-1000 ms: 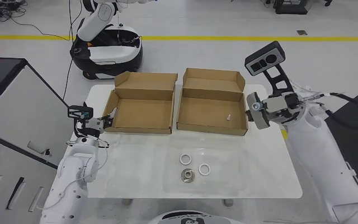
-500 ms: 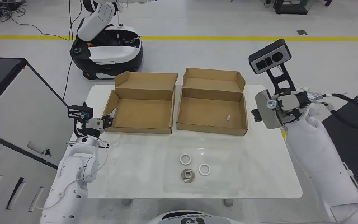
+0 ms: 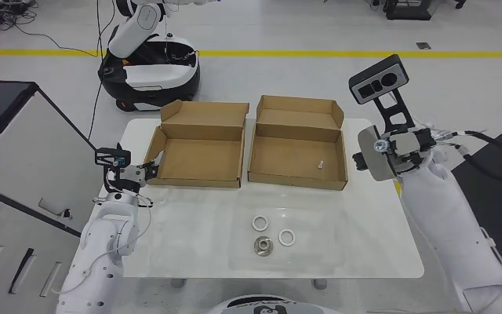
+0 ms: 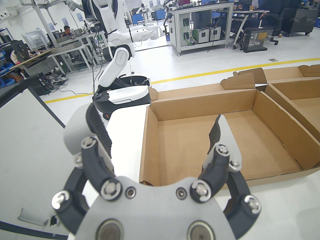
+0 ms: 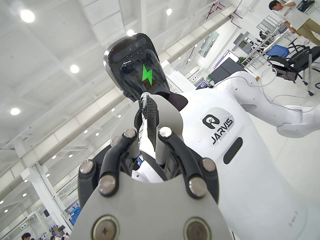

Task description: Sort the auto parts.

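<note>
Loose parts are on the white table (image 3: 196,235), robot-side of the two boxes and roughly in line with the gap between them. White ring (image 3: 260,224). Second white ring (image 3: 288,236) near it, to its right and slightly closer to the robot. Round metal part (image 3: 262,246) with a centre hole sits just robot-side of the first ring. The three are close together; can't tell if any touch.

One small screw (image 3: 320,165) lies on the floor of the right cardboard box (image 3: 298,184), toward its right wall. The left cardboard box (image 3: 192,183) (image 4: 200,106) stands just beside it. Both are open, lids folded back on the far side.

Right gripper (image 3: 380,147) (image 5: 143,104): raised clear of the table, beyond the right box's right wall, at the table's right edge. Its tips are turned up toward the robot's head. The pads are pinched together on a small threaded metal piece (image 5: 143,101) at the very tips; from above it shows as a small shiny dot at the fingertips.

Left gripper (image 3: 149,169) (image 4: 155,112): low at the left box's left wall, jaws spread wide, nothing between them. It straddles that wall, with one finger (image 4: 216,132) over the box floor and the other outside over the tabletop.
</note>
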{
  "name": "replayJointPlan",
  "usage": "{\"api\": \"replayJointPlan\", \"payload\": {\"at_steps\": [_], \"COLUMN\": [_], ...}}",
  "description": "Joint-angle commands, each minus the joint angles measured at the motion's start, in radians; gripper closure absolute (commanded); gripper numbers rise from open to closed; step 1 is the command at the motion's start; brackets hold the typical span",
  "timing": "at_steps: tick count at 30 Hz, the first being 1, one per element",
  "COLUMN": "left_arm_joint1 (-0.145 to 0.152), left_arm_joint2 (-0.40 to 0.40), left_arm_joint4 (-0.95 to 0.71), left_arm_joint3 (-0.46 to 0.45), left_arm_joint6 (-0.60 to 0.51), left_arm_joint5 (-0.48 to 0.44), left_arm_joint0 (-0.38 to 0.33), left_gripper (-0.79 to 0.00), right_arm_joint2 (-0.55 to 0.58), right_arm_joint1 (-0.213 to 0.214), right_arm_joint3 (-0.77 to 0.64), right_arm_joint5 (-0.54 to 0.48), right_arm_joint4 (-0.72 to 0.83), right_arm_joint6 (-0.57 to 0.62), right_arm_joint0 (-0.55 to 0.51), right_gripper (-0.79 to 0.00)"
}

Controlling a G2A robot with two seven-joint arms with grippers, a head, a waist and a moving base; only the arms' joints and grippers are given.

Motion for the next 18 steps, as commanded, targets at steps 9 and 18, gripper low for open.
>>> {"api": "replayJointPlan", "payload": {"at_steps": [9,18], "left_arm_joint1": [0.0,0.0], "left_arm_joint2": [0.0,0.0], "left_arm_joint4": [0.0,0.0], "left_arm_joint3": [0.0,0.0], "left_arm_joint6": [0.0,0.0], "left_arm_joint5": [0.0,0.0], "left_arm_joint0": [0.0,0.0], "left_gripper": [-0.785,-0.785], "right_arm_joint2": [0.031,0.191], "right_arm_joint1": [0.01,0.065], "right_arm_joint3": [-0.011,0.008], "right_arm_joint5": [0.091,0.436], "right_arm_joint4": [-0.132,-0.532], "right_arm_joint6": [-0.064,-0.059], "right_arm_joint0": [-0.008,-0.036], "right_gripper": [0.0,0.0]}}
